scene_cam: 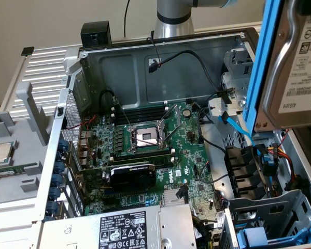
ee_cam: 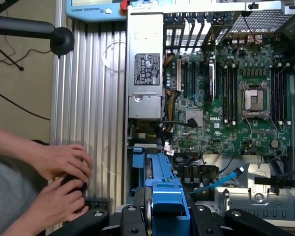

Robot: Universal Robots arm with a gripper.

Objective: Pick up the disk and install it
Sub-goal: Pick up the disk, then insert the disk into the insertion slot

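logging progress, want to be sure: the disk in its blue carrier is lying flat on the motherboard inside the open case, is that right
Not lying on the motherboard. The disk in its blue carrier is held up above the open case, at the exterior view's right, as the exterior view shows.

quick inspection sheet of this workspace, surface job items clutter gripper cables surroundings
surface: ribbed silver metal table, open grey computer case lying on it
job's things: silver-grey white-labelled disk in a blue plastic carrier frame, raised above the case
clutter: small square silver chip on the grey tray at the exterior view's left
grippers: black gripper shut on the disk's carrier
cables: black cable and light-blue cable loose inside the case
surroundings: a person's hands beside the case
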